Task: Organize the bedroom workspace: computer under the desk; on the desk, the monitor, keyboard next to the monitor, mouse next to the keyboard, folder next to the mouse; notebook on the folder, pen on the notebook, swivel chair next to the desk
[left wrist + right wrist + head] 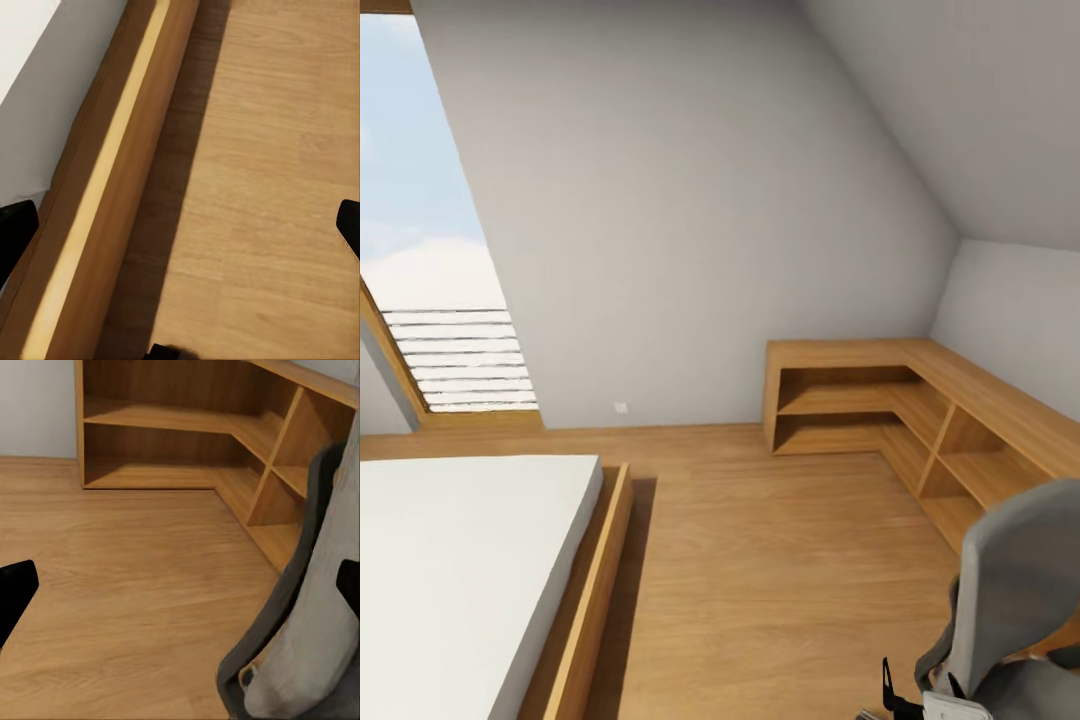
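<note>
Grey swivel chair (1015, 600) fills the head view's lower right corner, its tall back beside the light-wood corner shelving (920, 410). Right gripper (180, 585), fingers spread wide, looks past that chair back to the shelves; left gripper (180, 225), equally spread, hangs over wooden floor (262, 187) beside the bed frame (112, 187)

Head: I look down across room | left wrist: close over bed frame (97, 187) | right wrist: shares corner shelf (217, 442), swivel chair (315, 622) with head.
</note>
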Available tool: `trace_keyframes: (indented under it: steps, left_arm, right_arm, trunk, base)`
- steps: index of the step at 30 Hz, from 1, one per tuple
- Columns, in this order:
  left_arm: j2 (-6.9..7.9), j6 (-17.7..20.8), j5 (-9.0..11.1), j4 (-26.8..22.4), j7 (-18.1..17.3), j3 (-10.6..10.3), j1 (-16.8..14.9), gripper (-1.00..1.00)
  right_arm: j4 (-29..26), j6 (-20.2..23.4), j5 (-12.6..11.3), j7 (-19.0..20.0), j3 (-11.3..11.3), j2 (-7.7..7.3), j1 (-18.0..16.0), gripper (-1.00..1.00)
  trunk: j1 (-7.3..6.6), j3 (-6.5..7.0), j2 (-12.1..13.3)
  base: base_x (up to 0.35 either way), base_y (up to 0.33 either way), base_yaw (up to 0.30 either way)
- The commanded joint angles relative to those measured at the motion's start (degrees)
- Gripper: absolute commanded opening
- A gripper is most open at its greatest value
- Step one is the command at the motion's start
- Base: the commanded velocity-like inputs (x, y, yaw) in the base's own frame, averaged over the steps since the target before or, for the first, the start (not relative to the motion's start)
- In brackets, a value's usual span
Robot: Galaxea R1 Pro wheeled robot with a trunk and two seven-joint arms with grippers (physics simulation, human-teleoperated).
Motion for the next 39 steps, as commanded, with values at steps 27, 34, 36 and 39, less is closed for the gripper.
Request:
trace_keyframes:
  steps: [27, 34, 36, 39]
  left_arm:
    - [0.02, -0.2, 0.1, 0.1, 0.4, -0.5, -0.1, 1.0]
    - [0.02, -0.2, 0.1, 0.1, 0.3, -0.5, -0.1, 1.0]
    - [0.02, -0.2, 0.1, 0.1, 0.3, -0.5, -0.1, 1.0]
    - [0.02, -0.2, 0.1, 0.1, 0.3, -0.5, -0.1, 1.0]
  right_arm:
    - [0.5, -0.1, -0.2, -0.3, 0.5, 0.07, 0.0, 1.0]
    - [0.5, 0.0, -0.2, -0.3, 0.5, 0.05, 0.0, 1.0]
    - [0.5, 0.0, -0.2, -0.2, 0.5, 0.06, 0.0, 1.0]
    - [0.5, 0.0, -0.2, -0.2, 0.5, 0.07, 0.0, 1.0]
  trunk:
    - [0.05, -0.1, -0.1]
    - [0.05, -0.1, -0.1]
    - [0.05, -0.1, -0.1]
    - [0.05, -0.1, -0.1]
  base:
    - [0.329, 0.001, 0.0]
    - [0.33, 0.0, 0.0]
    - [0.33, 0.0, 0.0]
    - [0.33, 0.0, 0.0]
